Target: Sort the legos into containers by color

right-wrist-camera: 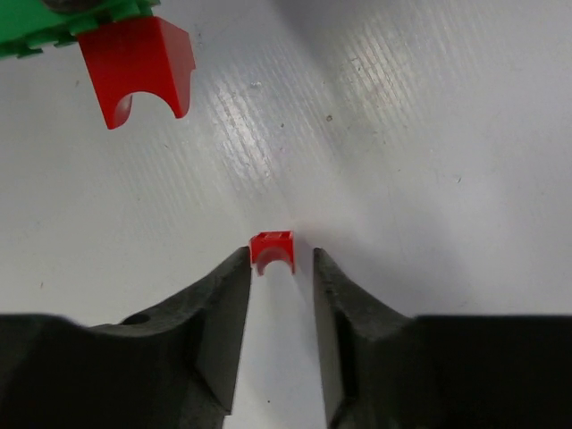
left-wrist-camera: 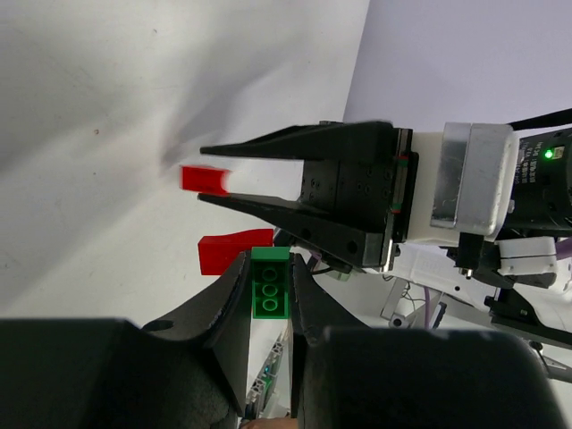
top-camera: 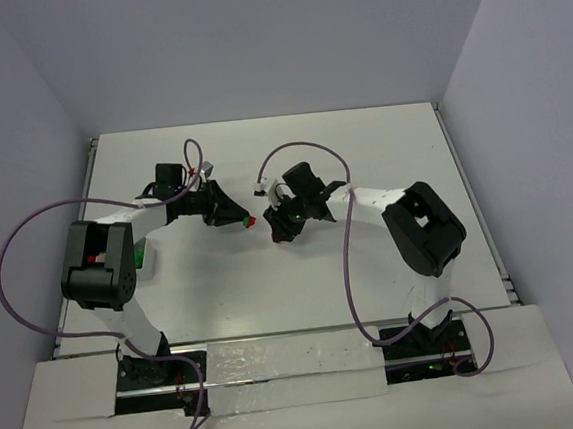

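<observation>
Two stacked legos | your left fingers (left-wrist-camera: 223, 308) clamp green brick (left-wrist-camera: 270, 286), red arch brick (left-wrist-camera: 234, 253) stuck on, probably for pulling apart | right fingers (right-wrist-camera: 223, 304) narrowly parted around small red brick (right-wrist-camera: 272, 249) over tabletop (right-wrist-camera: 402, 134)

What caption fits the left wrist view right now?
Left gripper clamps a green brick with a red brick on its end, facing the right gripper, a second red brick at its tips.

2 red legos (left-wrist-camera: 204, 179), 1 grn lego (left-wrist-camera: 270, 290), 2 claws (right-wrist-camera: 279, 259)
</observation>
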Robot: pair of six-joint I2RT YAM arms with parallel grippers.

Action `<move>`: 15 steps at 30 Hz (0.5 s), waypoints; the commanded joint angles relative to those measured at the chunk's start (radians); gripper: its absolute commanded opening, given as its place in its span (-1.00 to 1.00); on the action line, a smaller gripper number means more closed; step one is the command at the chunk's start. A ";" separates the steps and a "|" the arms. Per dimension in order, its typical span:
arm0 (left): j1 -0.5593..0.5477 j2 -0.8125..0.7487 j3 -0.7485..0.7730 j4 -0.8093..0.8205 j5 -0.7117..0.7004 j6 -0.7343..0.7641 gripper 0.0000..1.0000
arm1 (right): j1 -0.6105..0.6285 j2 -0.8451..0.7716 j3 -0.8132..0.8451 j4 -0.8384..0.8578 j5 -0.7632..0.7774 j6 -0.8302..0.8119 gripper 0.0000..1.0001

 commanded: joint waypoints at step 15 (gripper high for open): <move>-0.032 -0.024 -0.010 0.000 -0.020 0.027 -1.00 | 0.004 -0.113 0.034 0.106 -0.161 0.078 0.06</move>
